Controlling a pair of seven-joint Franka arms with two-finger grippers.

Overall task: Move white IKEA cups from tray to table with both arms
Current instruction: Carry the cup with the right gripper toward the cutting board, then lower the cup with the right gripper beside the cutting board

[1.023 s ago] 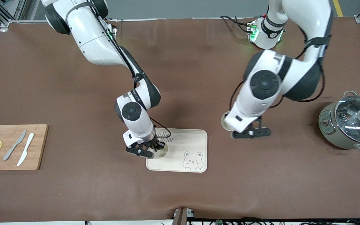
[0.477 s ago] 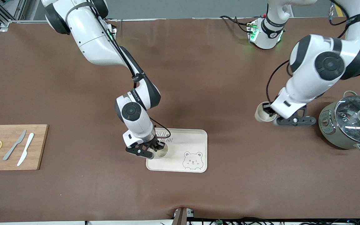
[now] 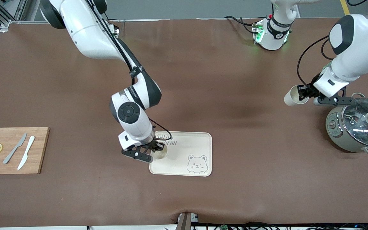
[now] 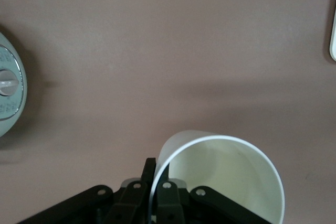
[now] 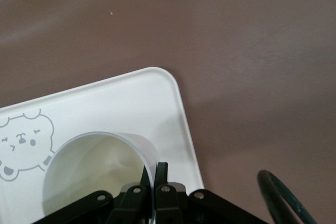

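Note:
One white cup [image 3: 159, 154] [image 5: 94, 174] is at the cream bear-printed tray [image 3: 200, 140] [image 5: 157, 95], at the tray's corner toward the right arm's end. My right gripper [image 3: 153, 150] [image 5: 154, 170] is shut on its rim, one finger inside the wall and one outside. Whether that cup rests on the tray I cannot tell. The other white cup [image 3: 294, 95] [image 4: 226, 177] hangs tilted over bare table beside the pot. My left gripper [image 3: 306, 93] [image 4: 156, 169] is shut on that cup's wall the same way.
A grey pot with a glass lid [image 3: 358, 127] [image 4: 6, 90] stands at the left arm's end, close under the left gripper. A wooden cutting board [image 3: 40, 150] with two lemon slices and two knives lies at the right arm's end.
The left arm has swung its cup away from beside the tray toward the pot. The right gripper and its cup have shifted slightly toward the right arm's end.

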